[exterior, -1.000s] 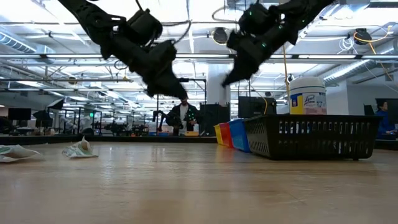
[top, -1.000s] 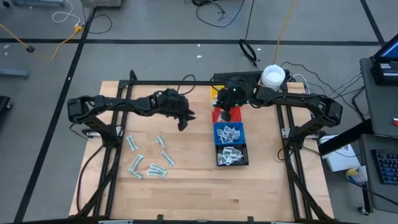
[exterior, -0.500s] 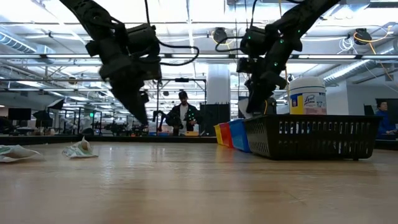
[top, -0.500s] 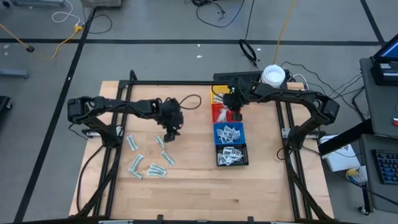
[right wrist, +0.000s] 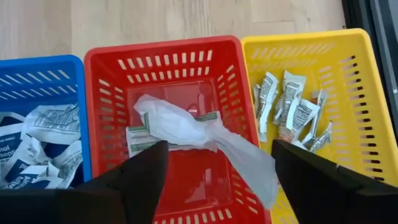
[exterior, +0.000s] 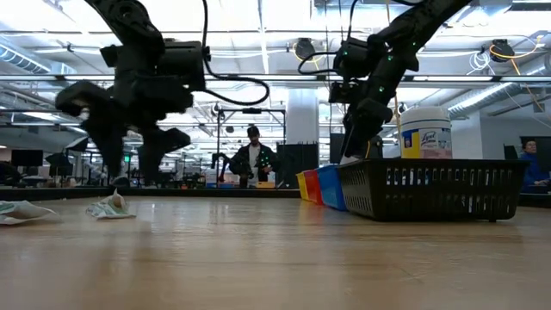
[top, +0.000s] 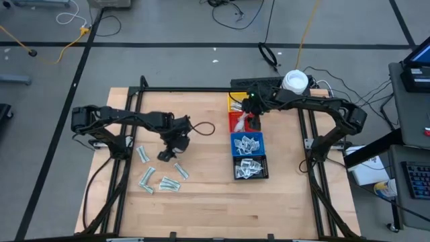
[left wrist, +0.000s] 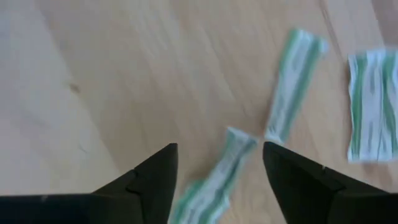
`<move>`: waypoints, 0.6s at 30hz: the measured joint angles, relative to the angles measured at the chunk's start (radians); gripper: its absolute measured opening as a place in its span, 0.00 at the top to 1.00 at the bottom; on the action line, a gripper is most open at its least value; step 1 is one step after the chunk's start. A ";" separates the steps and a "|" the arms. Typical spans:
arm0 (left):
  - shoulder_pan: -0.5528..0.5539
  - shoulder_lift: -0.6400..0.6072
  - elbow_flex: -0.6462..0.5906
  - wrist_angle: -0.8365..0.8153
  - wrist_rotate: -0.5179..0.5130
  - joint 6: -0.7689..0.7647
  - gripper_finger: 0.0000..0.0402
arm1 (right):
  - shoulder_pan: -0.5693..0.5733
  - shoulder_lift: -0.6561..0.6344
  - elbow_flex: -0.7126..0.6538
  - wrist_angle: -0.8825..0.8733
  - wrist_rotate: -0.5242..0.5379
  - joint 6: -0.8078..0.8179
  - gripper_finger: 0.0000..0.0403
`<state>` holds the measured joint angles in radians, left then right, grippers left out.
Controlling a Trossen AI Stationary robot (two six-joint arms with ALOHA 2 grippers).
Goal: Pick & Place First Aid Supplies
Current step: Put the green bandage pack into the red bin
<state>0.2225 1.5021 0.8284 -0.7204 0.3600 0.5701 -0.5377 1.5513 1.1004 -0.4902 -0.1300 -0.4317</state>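
Several pale green wrappers (top: 169,183) lie flat on the wooden table at the left. My left gripper (top: 166,154) points down over them, open, with one wrapper (left wrist: 214,180) below the gap between its fingers and two more (left wrist: 292,87) beyond it. It touches none of them. My right gripper (top: 250,121) hangs open over the red bin (right wrist: 221,68). A crumpled white packet (right wrist: 186,127) lies in that bin on pale green packets, one end reaching over the rim, and the fingers stand apart from it on both sides.
Four bins stand in a row right of centre: yellow (top: 234,101) with silver sachets, red, blue (top: 247,143) with white packets, black (top: 250,168) nearest. A big white jar (top: 294,82) stands at the far right. Bare wood lies between the wrappers and the bins.
My left gripper has gone from the table's middle toward its left and near edges, sunk over the green wrappers, tipped to point down, and spread its fingers. My right gripper has tipped down over the red bin, where a white packet now shows.
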 joint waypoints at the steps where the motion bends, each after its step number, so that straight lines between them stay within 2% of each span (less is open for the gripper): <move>1: -0.003 0.000 0.000 -0.032 0.001 0.030 0.38 | 0.000 0.000 0.000 0.001 0.000 0.002 0.29; 6: -0.025 0.003 -0.001 -0.093 -0.038 0.133 0.29 | 0.003 0.000 0.000 0.006 -0.001 0.029 0.28; 10: -0.038 0.011 -0.011 -0.060 -0.064 0.175 0.28 | 0.003 0.000 0.000 0.008 -0.001 0.053 0.30; 14: -0.055 0.046 -0.044 -0.014 -0.059 0.141 0.33 | 0.003 0.000 0.000 0.010 0.000 0.053 0.32; 18: -0.075 0.067 -0.046 0.023 -0.073 0.127 0.42 | 0.003 0.000 0.000 0.011 0.002 0.053 0.34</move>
<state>0.1478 1.5688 0.7822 -0.6978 0.2867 0.6972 -0.5346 1.5513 1.1000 -0.4789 -0.1283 -0.3782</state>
